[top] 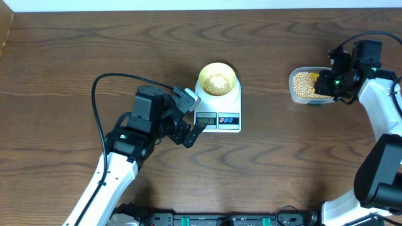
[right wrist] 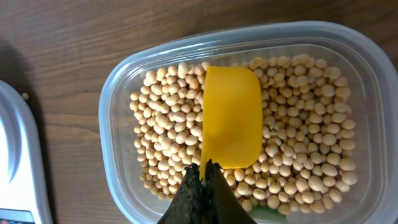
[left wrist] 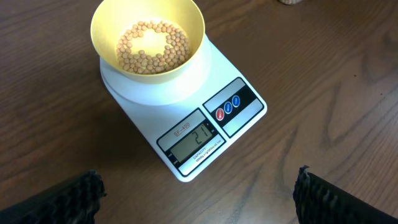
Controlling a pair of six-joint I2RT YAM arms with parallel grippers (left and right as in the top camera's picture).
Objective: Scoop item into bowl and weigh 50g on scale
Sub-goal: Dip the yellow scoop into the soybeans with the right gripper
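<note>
The pale-yellow bowl (top: 217, 80) (left wrist: 148, 38) stands on the white scale (top: 219, 110) (left wrist: 186, 118) and holds a layer of tan beans (left wrist: 152, 46). The scale's display (left wrist: 196, 140) reads 21. My left gripper (top: 190, 124) (left wrist: 198, 198) hovers open just in front of the scale's display, nothing between its fingers. At the right, my right gripper (top: 327, 83) (right wrist: 204, 168) is shut on the handle of a small yellow scoop (right wrist: 231, 116). The empty scoop lies over the beans (right wrist: 298, 149) in the clear plastic tub (top: 306, 86) (right wrist: 118, 99).
One stray bean (right wrist: 24, 96) lies on the wood next to the scale's edge (right wrist: 15, 155). The left arm's black cable (top: 100, 85) loops over the table left of the scale. The dark wood table (top: 75, 50) runs to a pale edge at the back.
</note>
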